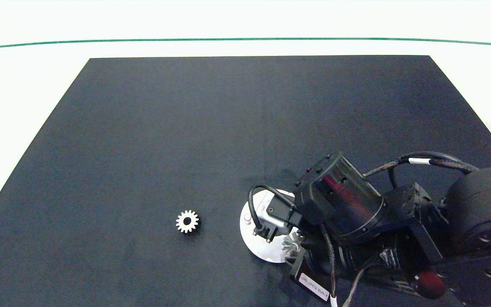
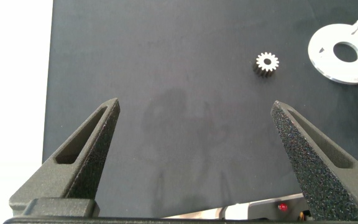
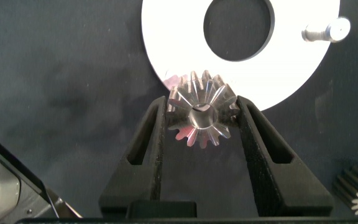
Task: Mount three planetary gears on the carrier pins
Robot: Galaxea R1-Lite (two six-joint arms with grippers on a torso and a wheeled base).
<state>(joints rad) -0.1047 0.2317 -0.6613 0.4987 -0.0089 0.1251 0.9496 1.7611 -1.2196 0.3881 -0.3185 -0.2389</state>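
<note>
Planetary gear point(image 3: 201, 116) being pinched in right gripper point(image 3: 201, 121) over white disc point(image 3: 166, 37) edge; another gear point(image 1: 187, 221) lying on black mat point(image 1: 186, 128) atop white table point(image 1: 24, 76). Left gripper point(image 2: 194, 140) hovering, fingers spread.

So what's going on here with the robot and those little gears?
The right gripper is shut on a small silver gear, holding it over the edge of the white disc on the black mat. One bare pin stands on the disc. A second gear lies loose on the mat beside the disc. The left gripper hangs open over the mat, away from both, holding nothing.
</note>
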